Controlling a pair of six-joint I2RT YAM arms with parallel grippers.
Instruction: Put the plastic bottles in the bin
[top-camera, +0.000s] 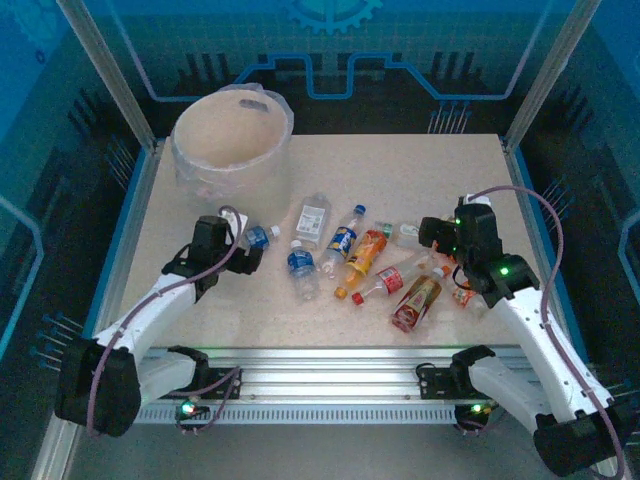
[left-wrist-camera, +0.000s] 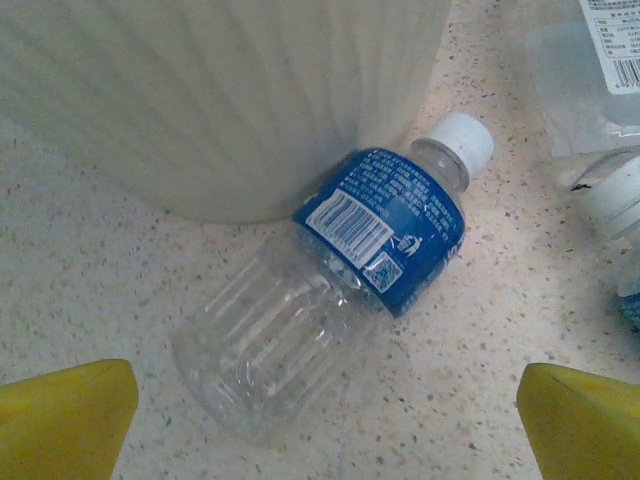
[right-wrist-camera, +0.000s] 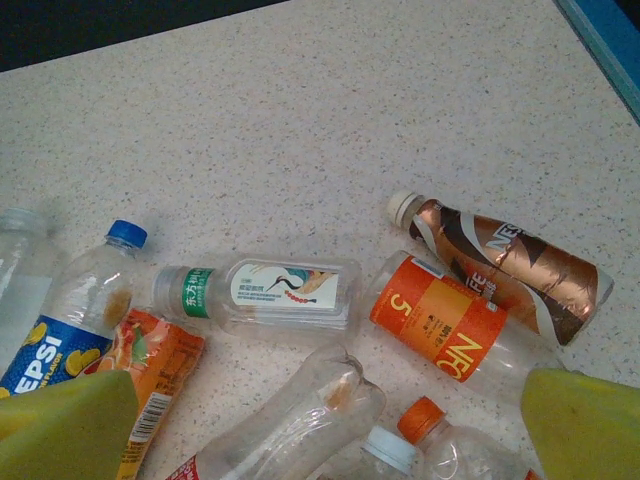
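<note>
The bin (top-camera: 232, 140), a big whitish bucket lined with clear plastic, stands at the back left of the table. Several plastic bottles (top-camera: 365, 255) lie scattered across the middle. My left gripper (top-camera: 243, 247) hovers open over a clear bottle with a blue label (left-wrist-camera: 385, 225) that lies against the bin wall (left-wrist-camera: 220, 100); the yellow fingertips (left-wrist-camera: 65, 420) flank its base without touching. My right gripper (top-camera: 441, 254) is open above a cluster: a crumpled clear bottle (right-wrist-camera: 290, 425) sits between the fingers (right-wrist-camera: 585, 425), with a crane-label bottle (right-wrist-camera: 270, 292) and an orange-label bottle (right-wrist-camera: 440, 325) just beyond.
A brown coffee bottle (right-wrist-camera: 500, 260), a Pepsi bottle (right-wrist-camera: 75, 320) and an orange juice bottle (right-wrist-camera: 150, 385) lie around the right gripper. A flat clear bottle (top-camera: 313, 218) rests mid-table. Blue rails (top-camera: 120, 240) edge the table, and metal posts (top-camera: 110, 70) rise at the back corners.
</note>
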